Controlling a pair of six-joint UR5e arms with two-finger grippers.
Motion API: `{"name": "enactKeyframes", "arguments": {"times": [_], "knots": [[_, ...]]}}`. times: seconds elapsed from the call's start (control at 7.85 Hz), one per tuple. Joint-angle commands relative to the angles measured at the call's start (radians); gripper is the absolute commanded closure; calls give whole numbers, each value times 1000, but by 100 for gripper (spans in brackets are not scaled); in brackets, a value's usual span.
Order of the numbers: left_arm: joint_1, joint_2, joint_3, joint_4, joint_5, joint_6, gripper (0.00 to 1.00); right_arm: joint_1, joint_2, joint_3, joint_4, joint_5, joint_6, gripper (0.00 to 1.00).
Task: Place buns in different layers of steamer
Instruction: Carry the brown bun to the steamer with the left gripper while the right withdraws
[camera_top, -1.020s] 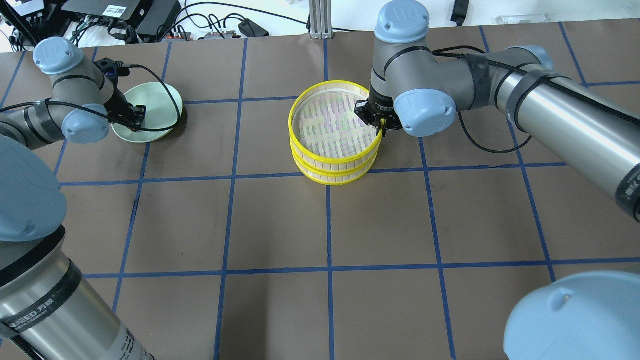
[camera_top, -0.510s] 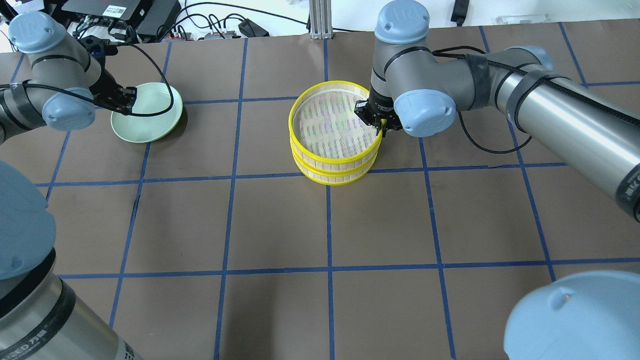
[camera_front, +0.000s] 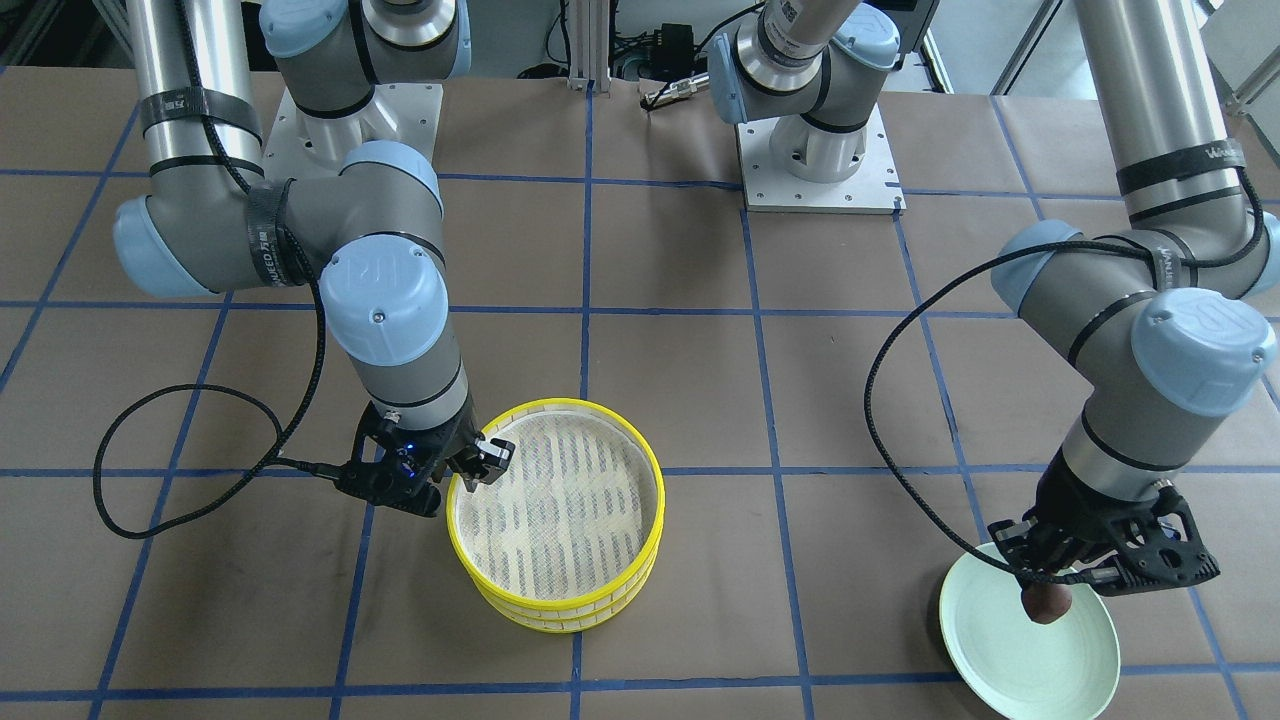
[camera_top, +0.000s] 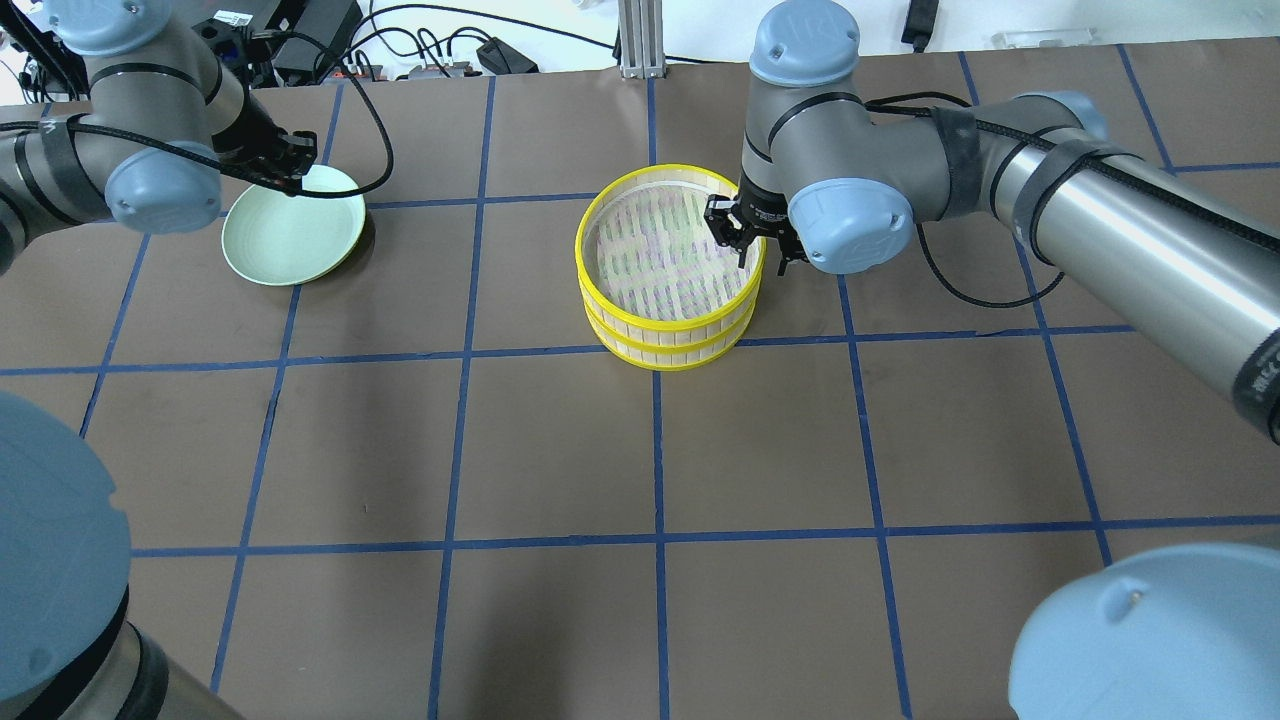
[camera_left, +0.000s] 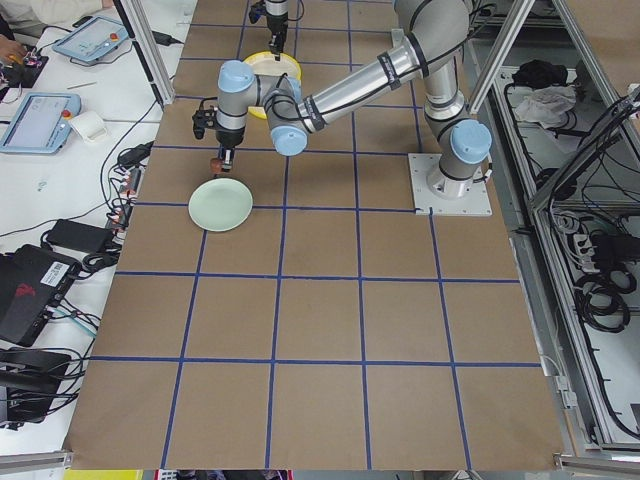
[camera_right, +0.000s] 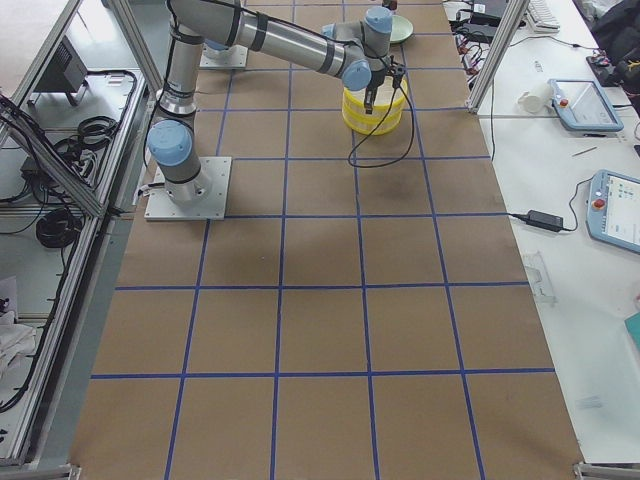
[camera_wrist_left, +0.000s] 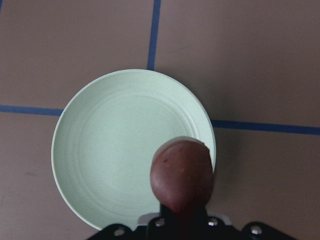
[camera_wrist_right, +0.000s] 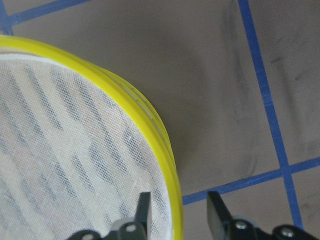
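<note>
My left gripper (camera_front: 1047, 590) is shut on the dark reddish-brown bun (camera_wrist_left: 182, 177) and holds it above the pale green plate (camera_wrist_left: 110, 155), near its edge. The bun also shows in the front view (camera_front: 1047, 605). The two yellow-rimmed steamer layers (camera_top: 662, 323) stand stacked mid-table, and the top mesh is bare. My right gripper (camera_wrist_right: 179, 212) is open, with one finger inside and one outside the top layer's rim (camera_wrist_right: 150, 130). It also shows in the overhead view (camera_top: 760, 262). The cream-white bun shows in no view.
The plate (camera_top: 280, 240) is otherwise bare and sits at the far left of the brown table with blue grid tape. Cables and electronics (camera_top: 250, 30) lie beyond the far edge. The right arm's black cable (camera_front: 200, 470) loops beside the steamer.
My left gripper has lifted the brown bun off the plate and moved up and toward the far right of the plate. My right gripper stays at the steamer's rim.
</note>
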Motion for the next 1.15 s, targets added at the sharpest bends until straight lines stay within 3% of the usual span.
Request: {"name": "enactKeyframes", "arguments": {"times": [0.0,0.25,0.38,0.76,1.02], "knots": [[-75,19,0,-4,0,-112,100,-1,-8,-5,0,8,0,11],[-165,19,0,-3,-5,-262,100,-27,-49,-20,9,15,-26,0],[-229,20,2,8,-5,-360,100,-56,-94,-35,40,52,-90,0],[-410,33,12,90,-73,-568,100,-223,-294,-77,362,43,-413,0],[-528,20,12,109,-168,-620,100,-248,-394,-107,499,22,-471,0]]}}
